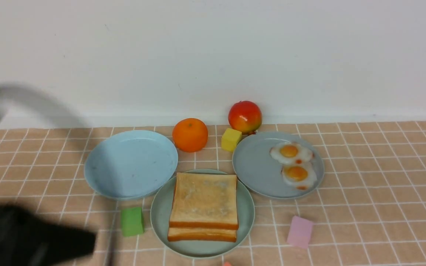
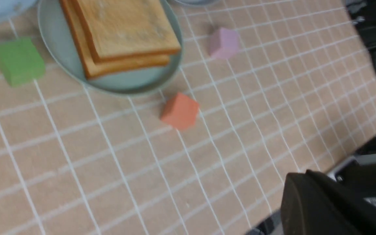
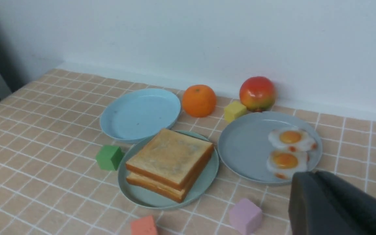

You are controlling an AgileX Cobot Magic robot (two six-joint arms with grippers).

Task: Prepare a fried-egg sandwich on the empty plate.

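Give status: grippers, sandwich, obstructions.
Left gripper shut, empty. Right gripper shut, empty. Sandwich stacked on mint plate. Nothing blocking.

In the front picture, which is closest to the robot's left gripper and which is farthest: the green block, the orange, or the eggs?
Going by the front view, from the left gripper at the near left:
1. Green block, just right of it, beside the mint-green plate.
2. Orange, farther back, near the wall.
3. Fried eggs, across on the grey-blue plate at the right.
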